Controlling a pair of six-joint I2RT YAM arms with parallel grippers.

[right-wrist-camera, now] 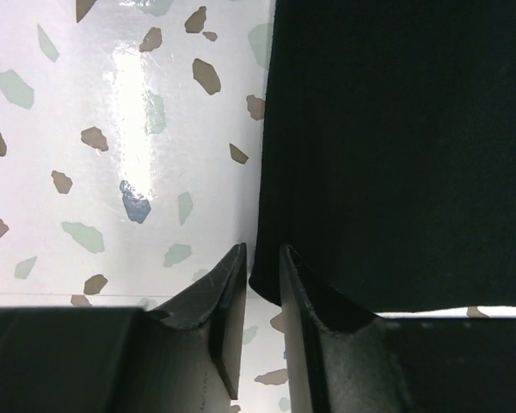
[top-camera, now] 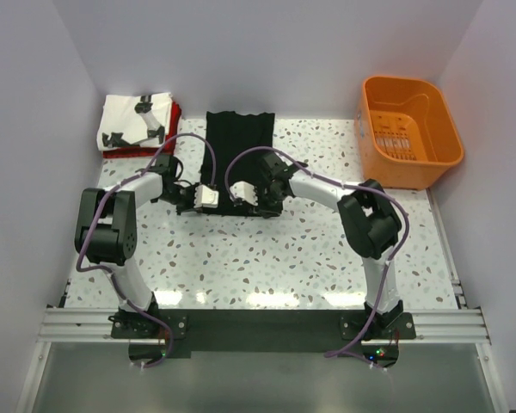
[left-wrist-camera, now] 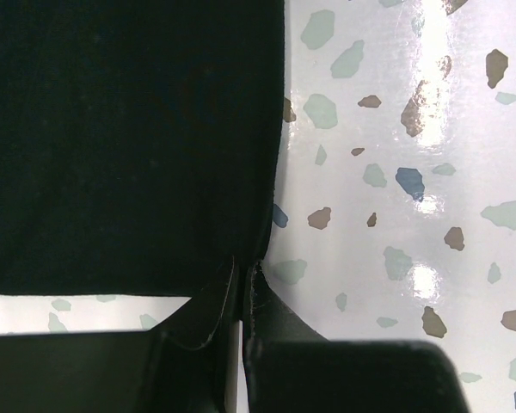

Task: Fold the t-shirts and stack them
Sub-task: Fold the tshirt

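Note:
A black t-shirt (top-camera: 239, 146) lies as a long strip at the table's middle back. Both grippers are at its near end. My left gripper (top-camera: 217, 203) is shut, its tips (left-wrist-camera: 244, 268) pinching one near corner of the black t-shirt (left-wrist-camera: 129, 146). The right gripper (top-camera: 251, 200) stands narrowly open at the other near corner (right-wrist-camera: 269, 288). That cloth tip lies between its fingers (right-wrist-camera: 230, 292), with a slit of table showing beside it. A white t-shirt with black figures (top-camera: 134, 123) rests folded on a red t-shirt (top-camera: 175, 114) at the back left.
An orange plastic basket (top-camera: 410, 129) stands at the back right, close to the right wall. White walls close in the table on the left, back and right. The speckled tabletop (top-camera: 267, 258) stretches between the arms' bases and the shirt.

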